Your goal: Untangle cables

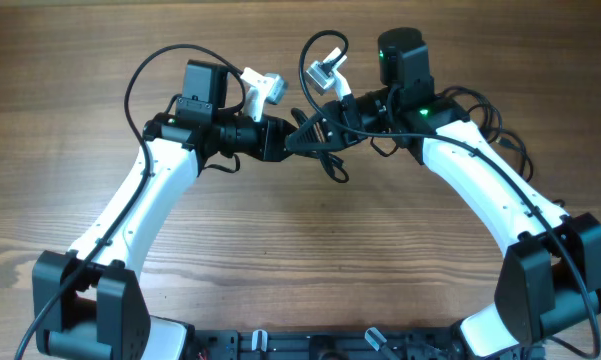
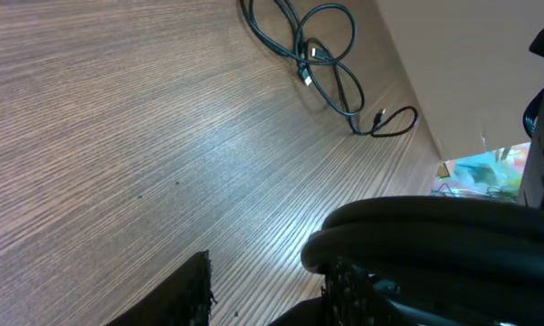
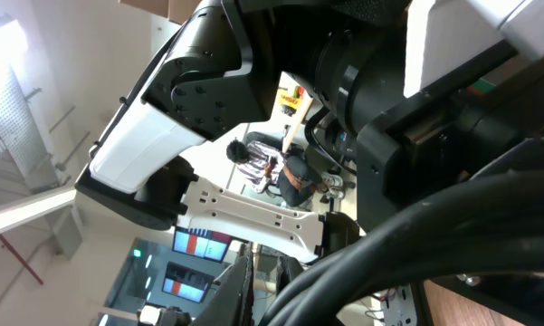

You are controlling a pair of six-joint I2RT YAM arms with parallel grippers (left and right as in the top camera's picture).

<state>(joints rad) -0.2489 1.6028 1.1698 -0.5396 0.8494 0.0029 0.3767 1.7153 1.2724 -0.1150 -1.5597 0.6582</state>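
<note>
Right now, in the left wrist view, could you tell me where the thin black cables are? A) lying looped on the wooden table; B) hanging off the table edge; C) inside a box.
A: the cables lie in loose loops flat on the wooden table, close to its edge.

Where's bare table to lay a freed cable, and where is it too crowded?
Free: the table patch between the left arm and right arm, below the dangling cable; also the strip outside the left arm. Crowded: top centre around that cable, and beyond the right arm, where loose cables lie.
</note>
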